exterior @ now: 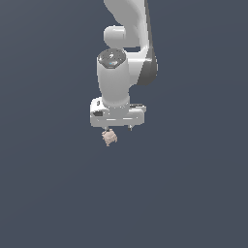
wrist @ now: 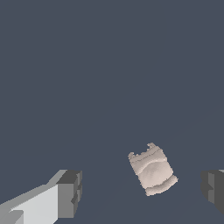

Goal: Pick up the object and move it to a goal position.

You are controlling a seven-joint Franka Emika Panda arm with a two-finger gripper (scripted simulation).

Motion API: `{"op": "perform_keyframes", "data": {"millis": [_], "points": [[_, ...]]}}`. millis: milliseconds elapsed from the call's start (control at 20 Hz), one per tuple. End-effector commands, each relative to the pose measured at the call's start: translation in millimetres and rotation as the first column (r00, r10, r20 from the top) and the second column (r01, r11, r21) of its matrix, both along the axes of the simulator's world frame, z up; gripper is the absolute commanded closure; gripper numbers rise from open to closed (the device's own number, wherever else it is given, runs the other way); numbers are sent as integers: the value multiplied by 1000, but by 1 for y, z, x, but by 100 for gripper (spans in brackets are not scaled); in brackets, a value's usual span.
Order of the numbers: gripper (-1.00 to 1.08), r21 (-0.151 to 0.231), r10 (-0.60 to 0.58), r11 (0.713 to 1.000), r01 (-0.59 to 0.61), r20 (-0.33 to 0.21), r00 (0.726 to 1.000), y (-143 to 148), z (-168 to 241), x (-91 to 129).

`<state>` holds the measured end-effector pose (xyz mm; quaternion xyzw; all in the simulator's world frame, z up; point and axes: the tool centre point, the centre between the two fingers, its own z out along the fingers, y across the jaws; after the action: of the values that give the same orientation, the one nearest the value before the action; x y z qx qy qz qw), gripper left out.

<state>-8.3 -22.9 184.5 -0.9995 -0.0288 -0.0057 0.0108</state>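
Observation:
The object (exterior: 109, 137) is a tiny lumpy pinkish-beige item on the dark grey surface, just below the white gripper (exterior: 117, 129) in the exterior view. In the wrist view the object (wrist: 152, 169) lies between the two dark fingertips, nearer to one fingertip (wrist: 213, 189) than to the other (wrist: 69, 193), and touches neither. The gripper (wrist: 140, 190) is open wide and empty, pointing straight down over the object.
The white arm (exterior: 127, 43) rises from the gripper toward the top of the exterior view. A plain dark grey surface (exterior: 193, 184) fills the rest of both views. No goal marker shows.

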Motion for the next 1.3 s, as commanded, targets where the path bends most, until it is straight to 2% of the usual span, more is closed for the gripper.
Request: {"op": "perform_keyframes", "data": {"millis": [0,400,850,1250], "points": [[-92,-2,28,1000,-28,0,1000,-4,-6,-3],[-92,-13,169,986,-169,-2,986,-22,-36,-17],[-92,-21,350,937,-350,-8,937,-43,-72,-39],[-92,-22,436,900,-436,-10,900,-53,-89,-52]]}}
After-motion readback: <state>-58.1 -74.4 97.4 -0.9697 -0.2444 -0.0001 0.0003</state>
